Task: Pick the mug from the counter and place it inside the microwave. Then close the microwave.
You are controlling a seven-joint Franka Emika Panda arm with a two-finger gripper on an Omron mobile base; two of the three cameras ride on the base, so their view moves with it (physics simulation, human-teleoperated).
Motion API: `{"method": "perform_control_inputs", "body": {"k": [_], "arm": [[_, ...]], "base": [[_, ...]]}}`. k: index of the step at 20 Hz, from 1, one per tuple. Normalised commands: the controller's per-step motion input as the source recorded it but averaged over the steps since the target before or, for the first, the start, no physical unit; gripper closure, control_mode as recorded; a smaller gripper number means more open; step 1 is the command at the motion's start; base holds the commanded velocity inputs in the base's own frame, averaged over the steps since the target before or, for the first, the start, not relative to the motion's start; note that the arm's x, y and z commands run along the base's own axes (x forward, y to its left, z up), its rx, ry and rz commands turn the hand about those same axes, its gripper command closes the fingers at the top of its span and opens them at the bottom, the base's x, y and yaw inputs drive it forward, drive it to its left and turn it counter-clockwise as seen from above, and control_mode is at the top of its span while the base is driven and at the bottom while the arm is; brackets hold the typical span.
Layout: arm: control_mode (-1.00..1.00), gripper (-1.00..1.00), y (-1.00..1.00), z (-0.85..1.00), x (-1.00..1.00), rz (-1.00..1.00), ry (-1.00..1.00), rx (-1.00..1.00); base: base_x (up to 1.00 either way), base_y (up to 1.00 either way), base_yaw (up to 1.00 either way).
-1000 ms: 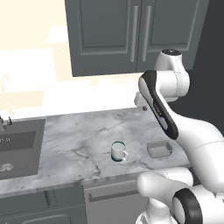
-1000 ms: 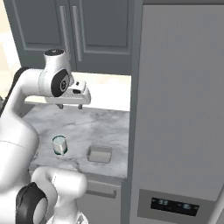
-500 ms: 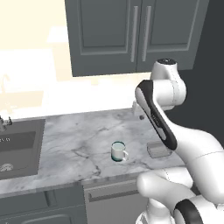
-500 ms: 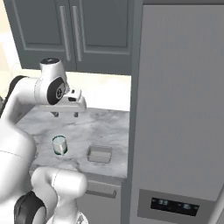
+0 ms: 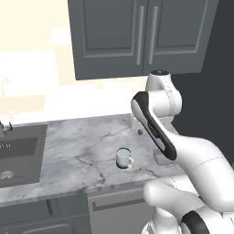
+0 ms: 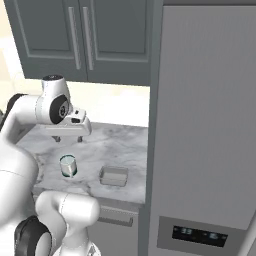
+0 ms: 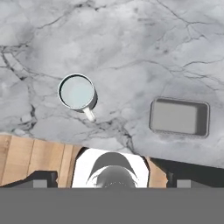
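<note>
Mug (image 5: pixel 123 158) near counter (image 5: pixel 82 151) front edge

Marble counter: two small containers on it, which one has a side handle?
The small round white-grey mug with the teal rim, standing upright; a handle sticks out from its side. The other, a shallow grey rectangular tray, has no handle and sits apart from it on the counter.

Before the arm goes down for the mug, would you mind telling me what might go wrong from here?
1. The open gripper hangs above the counter, off to one side of the mug; a straight descent would likely miss it.
2. The mug's handle sticks out sideways, so a finger could catch it and tip the mug.
3. The tray lies nearby and might get nudged.
</note>
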Motion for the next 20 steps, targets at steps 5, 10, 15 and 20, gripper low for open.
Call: {"method": "perform_control_inputs", "body": {"k": [5, 10, 15, 20], "arm": [[-1.0, -1.0, 0.21, -0.51, 0.01, 0.0, 0.0, 0.0], [-1.0, -1.0, 0.11, -0.51, 0.05, 0.0, 0.0, 0.0], [-1.0, -1.0, 0.0, -0.35, 0.08, -0.01, -0.03, 0.0], [-1.0, -1.0, 0.0, -0.16, 0.18, -0.08, -0.03, 0.0]], "base": [[0.0, 0.0, 0.0], [0.0, 0.0, 0.0], [0.0, 0.0, 0.0], [0.0, 0.0, 0.0]]}}
